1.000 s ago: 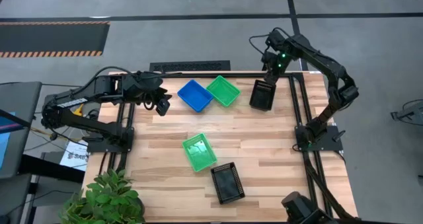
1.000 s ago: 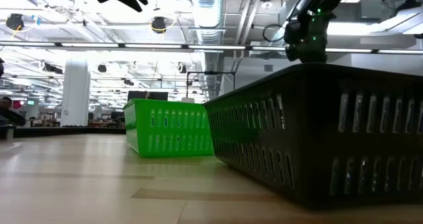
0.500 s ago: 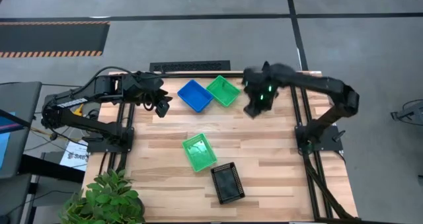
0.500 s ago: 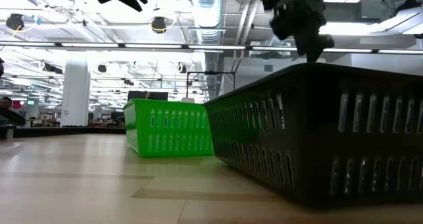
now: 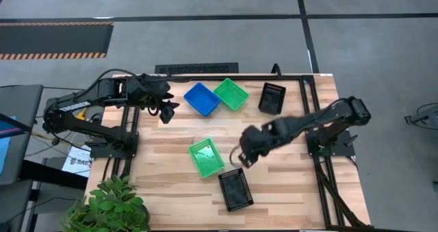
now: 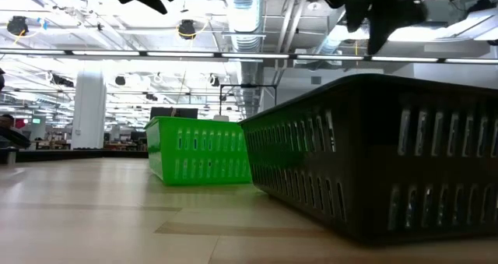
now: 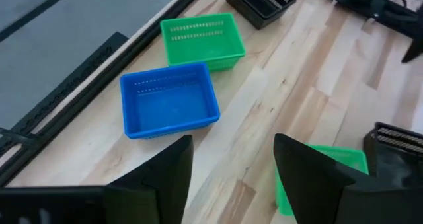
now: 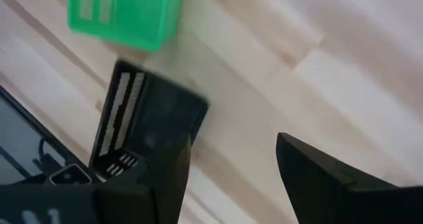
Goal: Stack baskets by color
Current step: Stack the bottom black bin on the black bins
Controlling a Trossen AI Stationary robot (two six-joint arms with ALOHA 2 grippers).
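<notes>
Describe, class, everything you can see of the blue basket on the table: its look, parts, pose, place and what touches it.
The blue basket is a small rectangular tray of bright, shiny plastic, with a solid floor and low walls pierced by rows of small slots. It sits upright and empty on the wooden table, turned at an angle near the far edge. A green basket lies right beside it; whether they touch is unclear. The left gripper hovers nearby, not touching it.

Blue mesh plastic basket (image 5: 202,98) touching green mesh plastic basket (image 5: 230,94), far side of wooden table (image 5: 287,170). Black mesh basket (image 5: 272,98) right of them. Second green basket (image 5: 206,157) mid-table, second black basket (image 5: 235,190) just nearer
</notes>
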